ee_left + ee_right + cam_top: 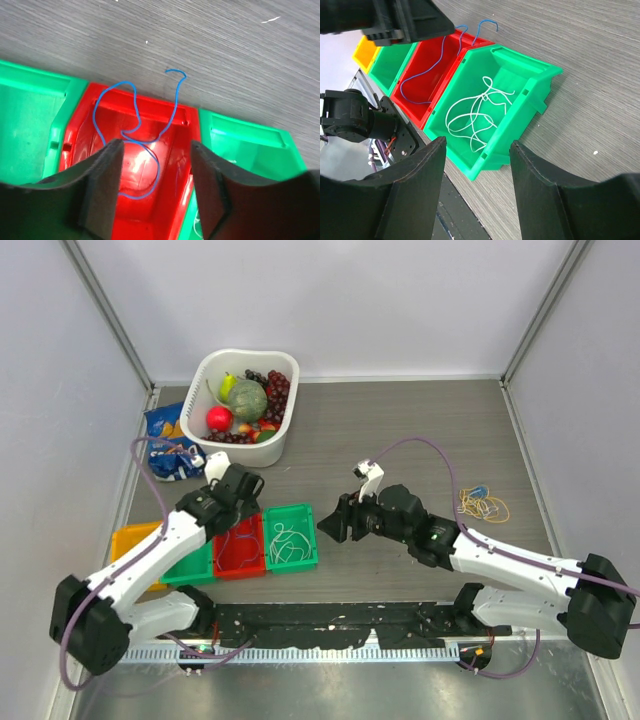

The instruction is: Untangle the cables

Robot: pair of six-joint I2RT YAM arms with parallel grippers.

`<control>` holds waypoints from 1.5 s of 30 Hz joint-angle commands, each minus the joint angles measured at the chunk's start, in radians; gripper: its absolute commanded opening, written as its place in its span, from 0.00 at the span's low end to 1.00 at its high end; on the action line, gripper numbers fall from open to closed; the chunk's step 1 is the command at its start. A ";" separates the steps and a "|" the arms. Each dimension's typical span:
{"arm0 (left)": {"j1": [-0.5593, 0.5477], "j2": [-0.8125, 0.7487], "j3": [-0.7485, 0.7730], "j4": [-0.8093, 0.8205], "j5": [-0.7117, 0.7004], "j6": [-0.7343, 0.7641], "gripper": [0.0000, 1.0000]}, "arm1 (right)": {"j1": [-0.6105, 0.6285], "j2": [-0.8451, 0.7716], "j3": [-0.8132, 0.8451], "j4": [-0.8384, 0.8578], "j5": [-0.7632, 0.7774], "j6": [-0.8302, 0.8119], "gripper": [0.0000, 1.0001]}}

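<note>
1. The desk (400, 430) is grey wood-grain. Only the top view takes in all of it, both arms included.
2. A white basket (275, 450) of fruit stands at the far left with a blue snack bag (165, 445) beside it. Neither wrist view shows them.
3. Four bins sit side by side at the near left: a yellow bin (130, 540), a left green bin (195, 562), a red bin (228, 558) and a right green bin (312, 535). The left wrist view misses the yellow one.
4. The left gripper (240, 485) hangs over the red bin. Its own camera shows its fingers (107, 190) apart and clamped on nothing.
5. The right gripper (335, 523) hovers just beside the right green bin, pointing at it. Its wrist view shows its fingers (415, 190) spread wide and empty.
6. A heap of yellow-orange and blue cables (483, 505) lies on the bare desk at the right, well apart from the bins. It appears in the top view alone.
7. The white cable (486, 86) lies in loose loops inside the right green bin. The right wrist view shows this plainly, while from above it is only a faint scribble.
8. The blue cable (94, 117) lies in the red bin, under the left gripper. The wrist views show a loop and a hooked end of it reaching past the bin's far rim.
</note>
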 commanded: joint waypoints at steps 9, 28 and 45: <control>0.063 0.376 0.094 0.256 -0.009 0.166 0.56 | -0.004 -0.062 -0.010 0.022 0.014 0.022 0.58; 0.076 0.203 0.057 0.194 -0.034 0.172 0.00 | -0.006 -0.044 -0.009 0.031 0.005 0.025 0.58; 0.076 -0.250 -0.176 -0.072 0.366 -0.049 0.16 | -0.017 0.064 0.036 0.066 -0.034 0.008 0.57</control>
